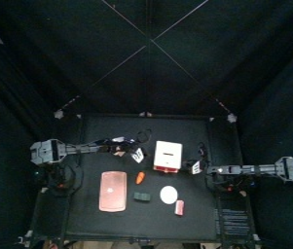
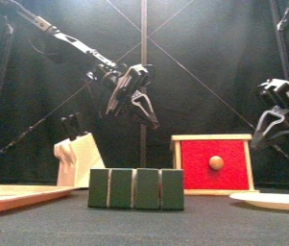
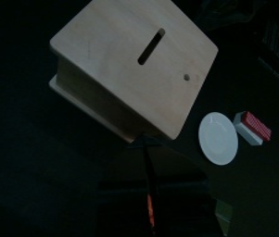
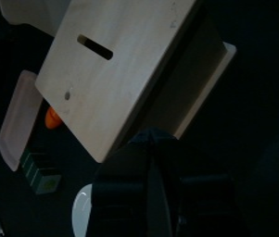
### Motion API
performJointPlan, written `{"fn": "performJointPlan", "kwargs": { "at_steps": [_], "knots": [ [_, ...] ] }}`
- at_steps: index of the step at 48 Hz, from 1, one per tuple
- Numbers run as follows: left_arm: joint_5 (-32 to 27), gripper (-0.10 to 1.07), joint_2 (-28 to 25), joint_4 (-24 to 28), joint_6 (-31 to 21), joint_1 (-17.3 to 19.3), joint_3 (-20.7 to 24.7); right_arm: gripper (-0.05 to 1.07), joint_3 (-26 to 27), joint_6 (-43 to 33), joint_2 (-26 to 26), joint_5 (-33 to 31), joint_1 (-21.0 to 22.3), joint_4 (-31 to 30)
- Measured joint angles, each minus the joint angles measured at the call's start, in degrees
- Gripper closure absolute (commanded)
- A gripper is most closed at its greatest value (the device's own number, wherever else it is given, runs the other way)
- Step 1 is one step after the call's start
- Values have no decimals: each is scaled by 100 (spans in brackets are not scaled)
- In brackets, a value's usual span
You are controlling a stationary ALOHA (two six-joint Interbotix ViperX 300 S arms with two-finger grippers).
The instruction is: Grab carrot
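The carrot [image 1: 141, 178] is a tiny orange-red piece lying on the table between the pink tray [image 1: 112, 190] and the red-and-white box [image 1: 169, 156]. In the right wrist view it [image 4: 53, 118] peeks out beside the box's wooden top [image 4: 129, 65]. It is hidden in the front view. My left gripper [image 1: 126, 148] [image 2: 132, 98] hangs nearly closed and empty above the table, behind and left of the carrot. My right gripper [image 1: 196, 168] [image 2: 277, 123] hangs empty to the right of the box. The left wrist view shows the box's slotted top [image 3: 135, 65].
A dark green block [image 1: 142, 195] [image 2: 136, 188] lies just in front of the carrot. A white plate [image 1: 169, 195] [image 3: 219, 139] sits to its right, with a small red-and-white piece [image 3: 250, 130] beside it. A cream wooden piece [image 2: 76, 160] stands at the back left.
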State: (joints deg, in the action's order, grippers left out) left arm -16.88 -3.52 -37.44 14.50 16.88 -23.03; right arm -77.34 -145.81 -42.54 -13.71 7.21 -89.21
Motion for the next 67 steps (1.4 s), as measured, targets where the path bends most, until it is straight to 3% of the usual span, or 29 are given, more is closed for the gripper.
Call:
{"fn": "performJointPlan", "kwargs": {
  "at_steps": [19,24,36,47,53,61,67],
  "knots": [
    [-18,36,264,246,-9,-316,-202,54,9,0,-686,-413,141,-53],
    [0,30,308,316,-9,-448,-299,54,97,0,-738,-580,202,-97],
    [105,29,387,905,-26,-984,-325,54,686,0,-747,-703,580,-765],
    [-26,29,510,958,-185,-1397,-211,54,932,0,-747,-633,976,-1230],
    [-457,29,527,1011,-325,-1503,-44,54,747,0,-809,-501,1055,-1213],
    [-1336,29,448,1503,-606,-1573,272,54,650,0,-923,-404,1178,-1169],
    [-1934,29,185,2162,-1354,-1608,615,54,624,0,-940,-281,1266,-1160]
  ]
}}
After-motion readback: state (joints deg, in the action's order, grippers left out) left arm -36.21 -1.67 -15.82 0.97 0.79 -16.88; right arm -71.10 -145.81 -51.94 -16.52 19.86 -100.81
